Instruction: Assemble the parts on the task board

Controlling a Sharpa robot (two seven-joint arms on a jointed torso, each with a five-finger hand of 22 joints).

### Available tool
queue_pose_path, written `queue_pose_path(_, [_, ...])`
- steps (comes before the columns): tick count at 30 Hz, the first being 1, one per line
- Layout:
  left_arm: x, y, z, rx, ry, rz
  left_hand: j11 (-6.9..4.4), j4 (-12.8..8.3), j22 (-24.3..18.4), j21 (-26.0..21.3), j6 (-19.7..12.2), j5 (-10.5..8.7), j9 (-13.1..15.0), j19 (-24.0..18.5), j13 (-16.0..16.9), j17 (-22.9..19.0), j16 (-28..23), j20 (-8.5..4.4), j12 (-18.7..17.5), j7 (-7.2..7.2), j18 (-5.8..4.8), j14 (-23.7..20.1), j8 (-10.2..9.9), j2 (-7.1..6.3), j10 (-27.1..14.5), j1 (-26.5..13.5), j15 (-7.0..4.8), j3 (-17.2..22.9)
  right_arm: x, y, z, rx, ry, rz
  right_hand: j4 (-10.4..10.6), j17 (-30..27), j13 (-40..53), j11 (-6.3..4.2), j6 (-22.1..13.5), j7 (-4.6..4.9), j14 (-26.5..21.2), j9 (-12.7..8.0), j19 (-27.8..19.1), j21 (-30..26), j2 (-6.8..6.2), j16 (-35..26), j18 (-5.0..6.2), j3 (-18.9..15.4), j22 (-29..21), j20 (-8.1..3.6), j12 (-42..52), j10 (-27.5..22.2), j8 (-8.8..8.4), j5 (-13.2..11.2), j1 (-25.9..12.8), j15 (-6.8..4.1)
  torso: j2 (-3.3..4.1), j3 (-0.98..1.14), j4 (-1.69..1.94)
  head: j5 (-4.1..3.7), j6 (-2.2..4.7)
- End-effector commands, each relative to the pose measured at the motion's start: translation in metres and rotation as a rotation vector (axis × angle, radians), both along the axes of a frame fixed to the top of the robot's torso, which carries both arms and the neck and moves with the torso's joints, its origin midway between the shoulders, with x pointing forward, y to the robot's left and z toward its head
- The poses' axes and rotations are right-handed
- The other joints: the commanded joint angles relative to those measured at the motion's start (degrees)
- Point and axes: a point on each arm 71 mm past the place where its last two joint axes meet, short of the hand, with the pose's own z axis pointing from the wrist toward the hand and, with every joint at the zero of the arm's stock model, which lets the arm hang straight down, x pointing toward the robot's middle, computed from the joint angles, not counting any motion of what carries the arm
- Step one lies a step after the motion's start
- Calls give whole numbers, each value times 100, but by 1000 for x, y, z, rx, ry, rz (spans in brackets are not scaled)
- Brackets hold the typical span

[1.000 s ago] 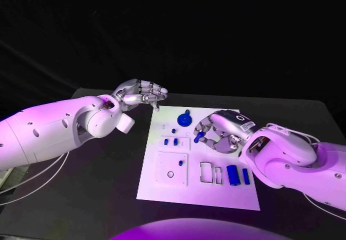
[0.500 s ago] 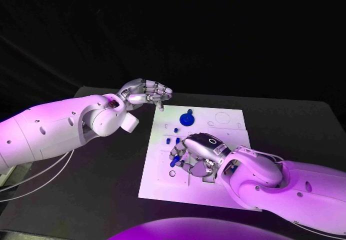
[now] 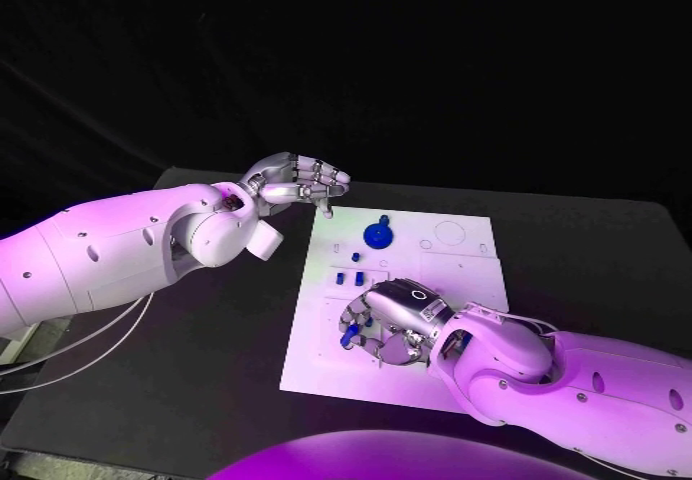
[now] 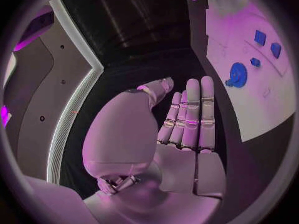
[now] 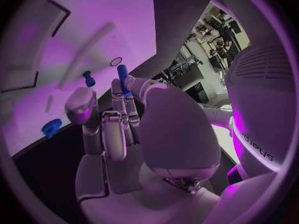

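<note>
- The right hand [image 3: 387, 325] was down over the near half of the task board [image 3: 469, 262], fingers curled round a small blue peg [image 5: 122, 77] that stood up between the fingertips in the right wrist view; from the head view a bit of blue showed at the same hand's side.
- Just past that hand's fingertips lay a small ring-shaped hole [image 5: 116, 61] in the board, and to my eye that looked like the seat it was going for, though I could not be certain.
- Another small blue part [image 5: 88, 78] stood on the board close beside the fingers, and a flatter blue piece [image 5: 51, 127] lay a little farther off.
- To do it well, I judged the peg should be kept upright, brought square over the hole, then pressed straight down with the grip kept light, so that it would not jam or knock the neighbouring part.
- The left hand [image 3: 300, 184] hung off the far corner of the board, well apart from the right one, its fingers curled in on nothing.
- The blue gear [image 3: 378, 235] sat on the board near that left hand, with two small blue blocks [image 3: 346, 281] between it and the right hand.
</note>
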Motion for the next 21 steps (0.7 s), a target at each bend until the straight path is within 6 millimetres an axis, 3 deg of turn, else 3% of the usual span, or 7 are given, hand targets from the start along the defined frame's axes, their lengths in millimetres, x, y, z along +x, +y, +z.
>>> queue_pose_path(1, [-1,-2,1,-6,-1,-19,4,-17,-1,-9,-42,24,-3,-30,0,-7,5,13,21,211,81,-29,17,32,-30,12,-9,8,-2,2,-2,-36,-12,21,-29,126,2,-219,8,35,343,611,-18,-9,70,23,-43,0,1,-27,-15,267,120,37,18,-44,4,1,7,11,-4])
queue_pose_path(21, [-2,-1,1,-4,0,-16,7,-15,2,-4,-49,20,-4,-31,-1,-8,8,14,33,214,79,-33,27,28,-39,8,-7,8,2,2,-10,-123,-17,-13,-41,103,2,-216,2,38,338,618,-25,-27,74,15,-40,-1,-8,-27,-20,268,125,39,7,-42,-1,-2,7,29,-35])
